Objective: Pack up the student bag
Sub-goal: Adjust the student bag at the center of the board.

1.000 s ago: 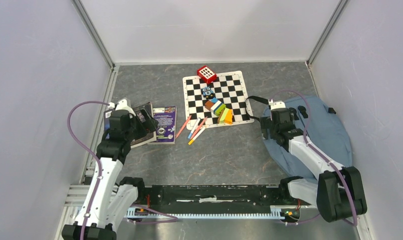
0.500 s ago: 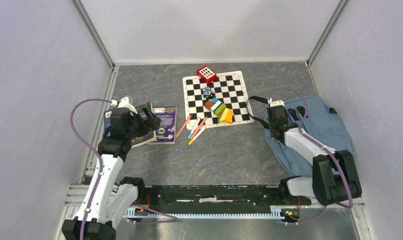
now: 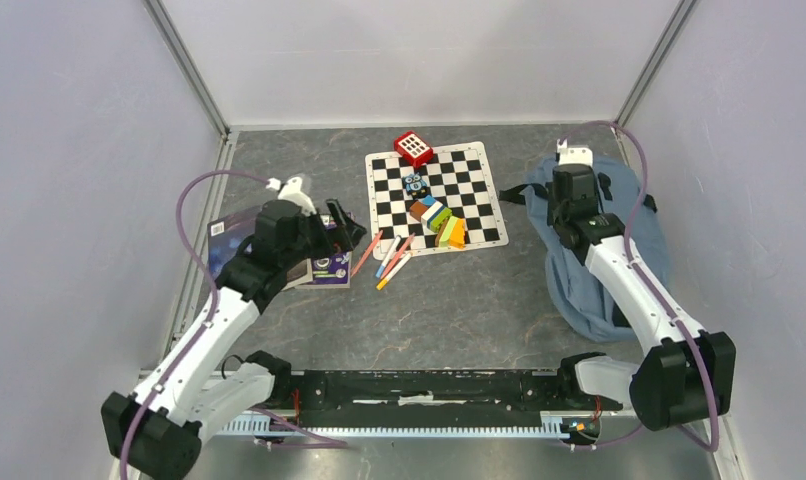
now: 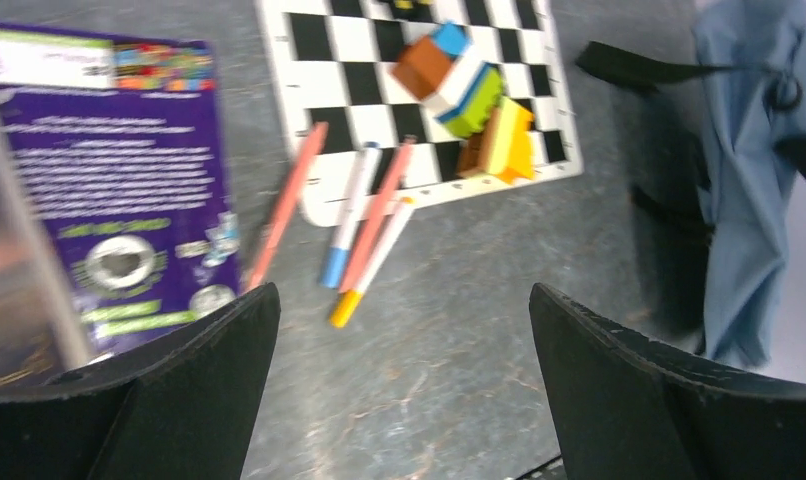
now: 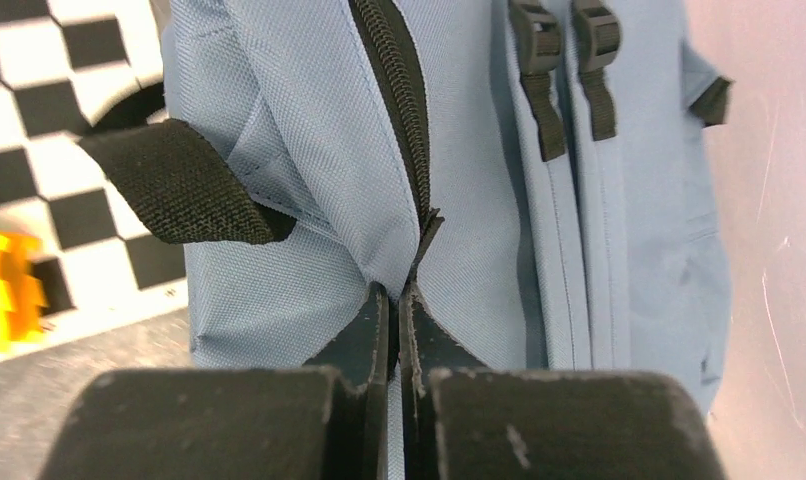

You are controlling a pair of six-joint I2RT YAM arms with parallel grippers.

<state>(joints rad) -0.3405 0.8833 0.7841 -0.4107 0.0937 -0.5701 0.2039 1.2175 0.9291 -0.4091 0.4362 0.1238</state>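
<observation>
One view, right wrist, shows right jaws pinching zipper pull (image 5: 425, 232) of student bag (image 5: 279, 130); left jaws wide apart.

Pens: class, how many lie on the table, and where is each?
4, fanned at the checkered mat's near-left corner: salmon pen leftmost, then blue-capped pen, red pen, yellow-tipped pen. None seems hidden.

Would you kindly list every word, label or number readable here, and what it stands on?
Nothing is sharp enough to quote.
On the purple book cover: white and green print, too blurred.
On the red block with white squares: too small to tell.
On the blue-grey fabric backpack: no label shows.
</observation>
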